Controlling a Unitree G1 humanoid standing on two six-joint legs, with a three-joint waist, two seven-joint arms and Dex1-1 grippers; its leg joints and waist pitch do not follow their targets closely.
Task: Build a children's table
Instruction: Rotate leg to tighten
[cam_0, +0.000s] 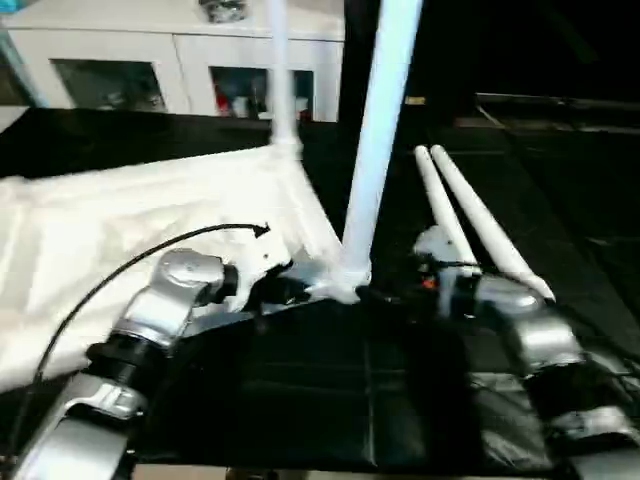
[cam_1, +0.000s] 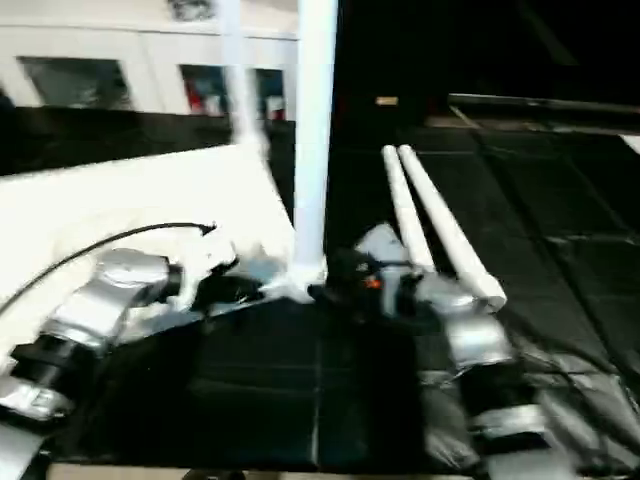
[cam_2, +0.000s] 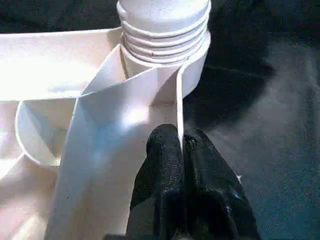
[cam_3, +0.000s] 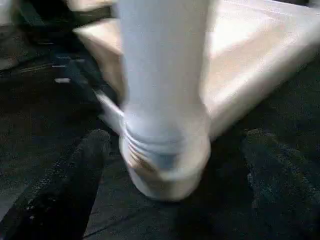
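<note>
The table top (cam_0: 120, 250) lies upside down on the black mat (cam_0: 330, 390) before me, one leg (cam_0: 375, 150) standing in its near corner socket (cam_2: 165, 55), threads showing, and another leg (cam_0: 280, 80) upright at the far corner. My left gripper (cam_2: 181, 150) pinches the thin corner rib — fingers closed on it. My right gripper (cam_3: 170, 165) flanks the near leg's base, fingers apart. Two loose legs (cam_0: 470, 215) lie beside my right forearm.

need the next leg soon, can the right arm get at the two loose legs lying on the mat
Probably yes. The two loose legs lie side by side on the black mat just beyond the right gripper, which is open around the upright leg; nothing lies between.
</note>
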